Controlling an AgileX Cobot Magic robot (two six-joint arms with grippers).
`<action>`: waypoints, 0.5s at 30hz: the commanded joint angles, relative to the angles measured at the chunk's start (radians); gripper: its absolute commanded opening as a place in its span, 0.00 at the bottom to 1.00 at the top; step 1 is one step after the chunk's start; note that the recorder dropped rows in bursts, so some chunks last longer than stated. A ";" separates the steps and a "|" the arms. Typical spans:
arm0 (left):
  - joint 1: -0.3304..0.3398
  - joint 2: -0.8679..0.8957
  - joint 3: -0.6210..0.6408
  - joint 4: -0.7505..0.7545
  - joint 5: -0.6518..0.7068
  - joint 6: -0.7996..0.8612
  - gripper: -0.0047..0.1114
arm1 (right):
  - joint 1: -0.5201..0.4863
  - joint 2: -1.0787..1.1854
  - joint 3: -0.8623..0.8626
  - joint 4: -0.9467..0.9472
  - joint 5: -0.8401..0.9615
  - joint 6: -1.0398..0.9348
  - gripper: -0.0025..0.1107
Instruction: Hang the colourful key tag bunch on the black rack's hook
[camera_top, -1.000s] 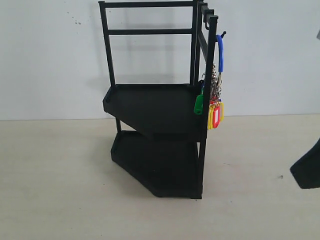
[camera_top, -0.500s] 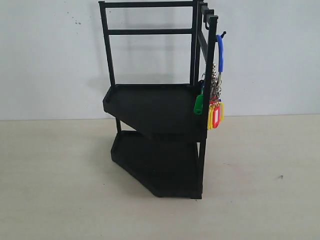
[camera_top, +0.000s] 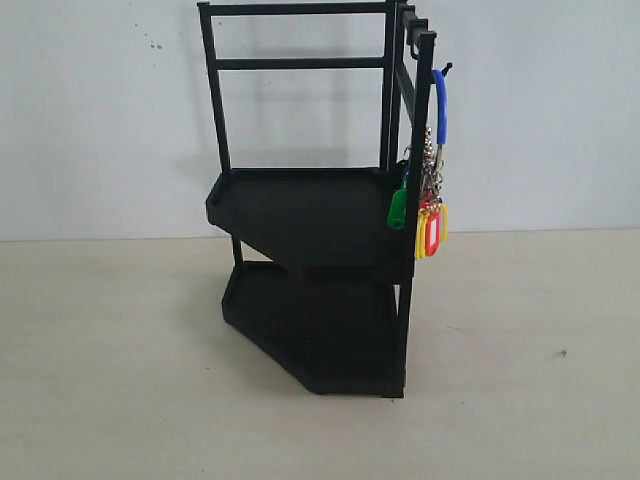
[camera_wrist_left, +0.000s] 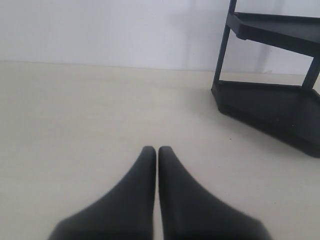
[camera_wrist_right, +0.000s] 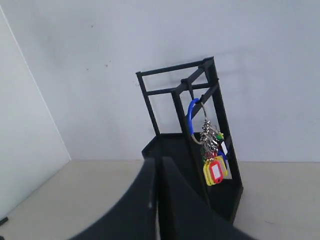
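The black rack (camera_top: 310, 230) stands mid-table against the white wall. The colourful key tag bunch (camera_top: 430, 215) hangs by its blue loop (camera_top: 440, 105) from the hook (camera_top: 446, 69) on the rack's right top rail, with yellow, red and green tags dangling beside the upper shelf. The right wrist view shows the same bunch (camera_wrist_right: 214, 167) hanging free on the rack (camera_wrist_right: 200, 120). My right gripper (camera_wrist_right: 157, 161) is shut with nothing in it, well back from the rack. My left gripper (camera_wrist_left: 157, 149) is shut and holds nothing, low over the table, with the rack's lower shelves (camera_wrist_left: 280, 110) off to one side.
A second black prong (camera_top: 413, 50) sits on the same rail nearer the back. The beige tabletop (camera_top: 120, 380) spreads around the rack. A white wall stands behind it, and a side wall panel (camera_wrist_right: 25, 140) shows in the right wrist view.
The dark right gripper that showed at the exterior view's right edge a second ago has withdrawn out of that view. The key tag bunch hangs still on the hook.
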 joint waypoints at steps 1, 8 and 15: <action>0.002 -0.002 0.003 0.005 -0.009 0.003 0.08 | -0.005 -0.090 0.224 0.015 -0.237 -0.020 0.02; 0.002 -0.002 0.003 0.005 -0.009 0.003 0.08 | -0.005 -0.140 0.599 0.015 -0.598 -0.021 0.02; 0.002 -0.002 0.003 0.005 -0.009 0.003 0.08 | -0.005 -0.140 0.748 0.013 -0.676 -0.023 0.02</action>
